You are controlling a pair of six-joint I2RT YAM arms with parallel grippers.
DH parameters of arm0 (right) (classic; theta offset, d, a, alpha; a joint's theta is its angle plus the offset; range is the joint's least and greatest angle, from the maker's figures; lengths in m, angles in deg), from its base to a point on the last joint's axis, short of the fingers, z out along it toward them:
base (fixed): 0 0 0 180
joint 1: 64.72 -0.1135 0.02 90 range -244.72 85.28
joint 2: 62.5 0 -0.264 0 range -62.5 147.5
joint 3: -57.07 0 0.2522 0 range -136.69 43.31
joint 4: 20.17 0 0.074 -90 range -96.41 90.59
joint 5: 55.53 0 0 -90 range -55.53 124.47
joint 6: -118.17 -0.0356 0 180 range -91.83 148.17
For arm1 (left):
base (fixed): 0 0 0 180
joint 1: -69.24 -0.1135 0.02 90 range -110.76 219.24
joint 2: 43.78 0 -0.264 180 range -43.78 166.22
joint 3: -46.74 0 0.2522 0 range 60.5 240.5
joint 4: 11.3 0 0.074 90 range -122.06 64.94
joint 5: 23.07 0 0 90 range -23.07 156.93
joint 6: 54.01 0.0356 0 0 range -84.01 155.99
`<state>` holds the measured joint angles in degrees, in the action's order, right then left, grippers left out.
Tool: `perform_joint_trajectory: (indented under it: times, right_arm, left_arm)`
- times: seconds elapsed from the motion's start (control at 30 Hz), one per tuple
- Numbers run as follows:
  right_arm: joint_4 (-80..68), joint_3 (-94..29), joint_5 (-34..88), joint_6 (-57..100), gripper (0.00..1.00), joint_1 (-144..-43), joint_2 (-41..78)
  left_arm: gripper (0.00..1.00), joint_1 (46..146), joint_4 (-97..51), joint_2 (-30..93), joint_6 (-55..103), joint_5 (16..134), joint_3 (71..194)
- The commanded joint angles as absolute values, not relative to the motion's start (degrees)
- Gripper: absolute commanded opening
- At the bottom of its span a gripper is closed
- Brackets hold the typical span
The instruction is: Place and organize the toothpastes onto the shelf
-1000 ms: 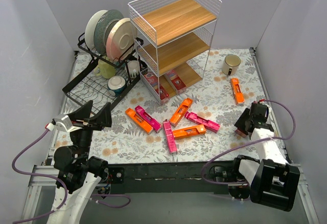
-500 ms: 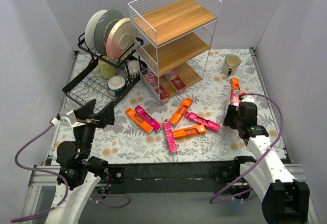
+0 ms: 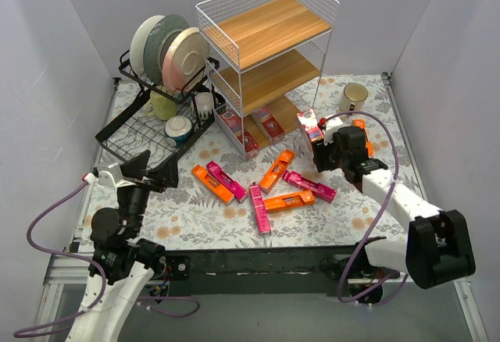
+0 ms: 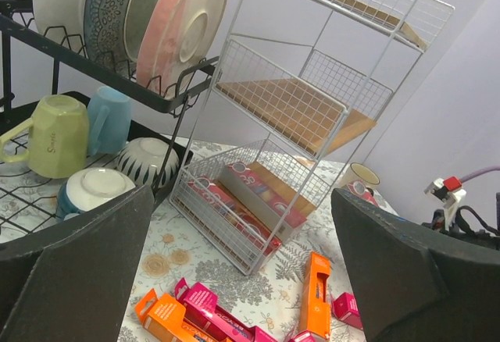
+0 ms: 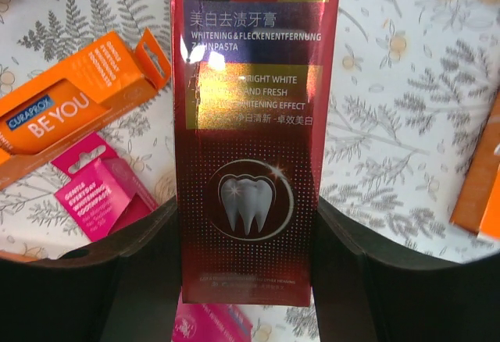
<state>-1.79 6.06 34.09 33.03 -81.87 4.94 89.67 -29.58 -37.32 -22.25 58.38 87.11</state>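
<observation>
Partly done: stored cartons on shelf bottom tier. Right gripper clamped on dark red carton at shelf's 4 o'clock. Left gripper spread wide, empty, 8 o'clock. About seven loose cartons yet to shelve.

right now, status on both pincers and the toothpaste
Left pincer open, hovering. Right pincer shut on dark red carton, beside shelf. Nothing between them. Loose cartons waiting.

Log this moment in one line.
left pincer: open | right pincer: shut on dark red toothpaste carton near shelf | table: orange and pink cartons loose
</observation>
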Motion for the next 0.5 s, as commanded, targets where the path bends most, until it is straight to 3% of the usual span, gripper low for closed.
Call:
perform_joint_trajectory:
  times: [0.0,0.47]
  right_arm:
    - [-11.68,0.86,31.93,40.91,0.40,-82.13,10.17]
    - [-21.26,-9.33,32.36,44.60,0.45,-82.13,30.30]
  left_arm:
    - [0.98,89.37,-30.25,-35.79,-21.23,58.49,87.92]
    - [0.98,89.19,-30.42,-32.53,-20.62,58.67,88.01]
